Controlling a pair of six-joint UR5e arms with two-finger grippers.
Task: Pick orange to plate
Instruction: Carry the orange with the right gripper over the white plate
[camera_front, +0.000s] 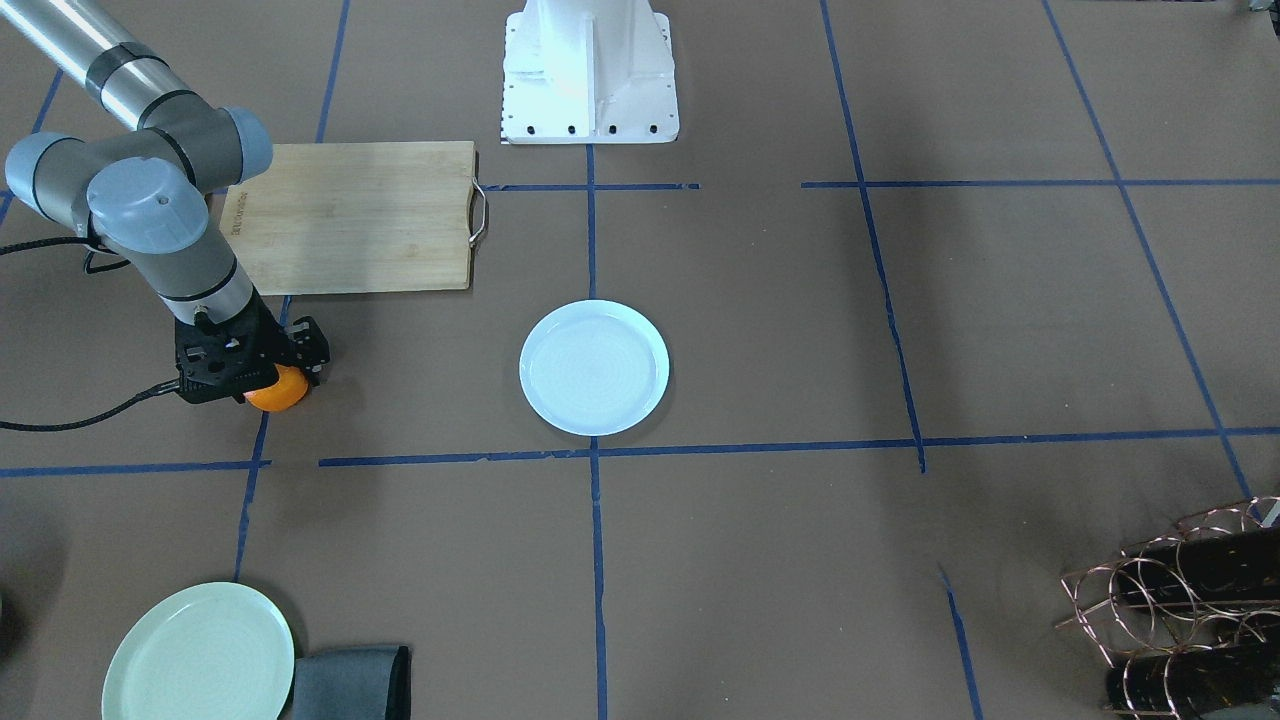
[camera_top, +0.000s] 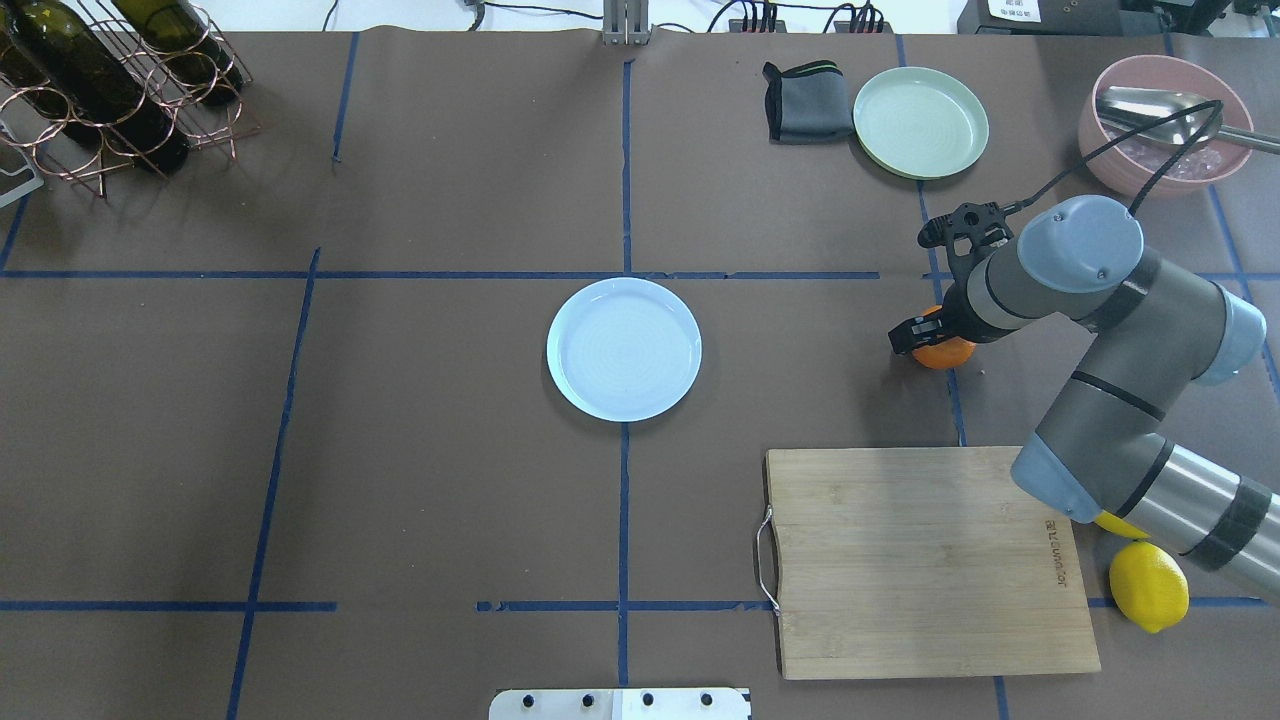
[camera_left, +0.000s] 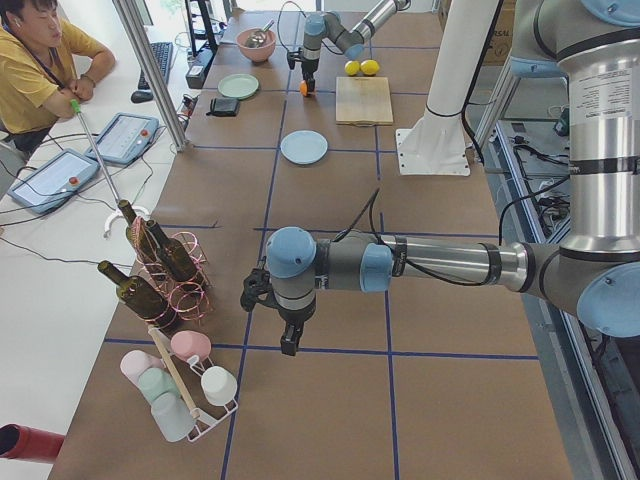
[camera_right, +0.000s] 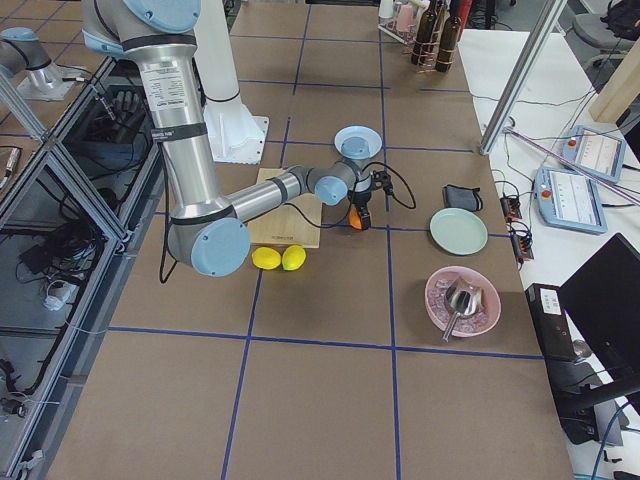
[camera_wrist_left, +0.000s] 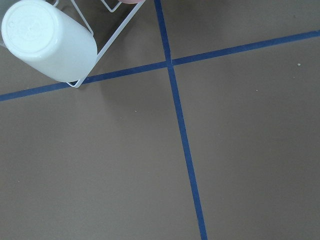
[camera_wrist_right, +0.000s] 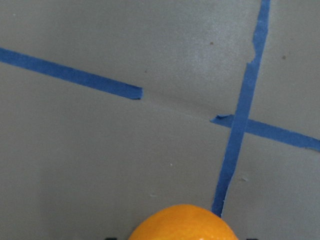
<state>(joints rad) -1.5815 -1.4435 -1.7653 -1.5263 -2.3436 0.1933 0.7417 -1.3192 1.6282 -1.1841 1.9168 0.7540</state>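
Taped table: cutting board near orange

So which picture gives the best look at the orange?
The exterior front-facing view: the orange shows large and bright under the right pincer, though half hidden. Overhead is similar; the right wrist view catches only its top; side views show a speck.

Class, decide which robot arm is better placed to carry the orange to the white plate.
Right. The right gripper is down around the orange, and the plate lies much nearer to it. The left gripper hangs far off by the cup rack.
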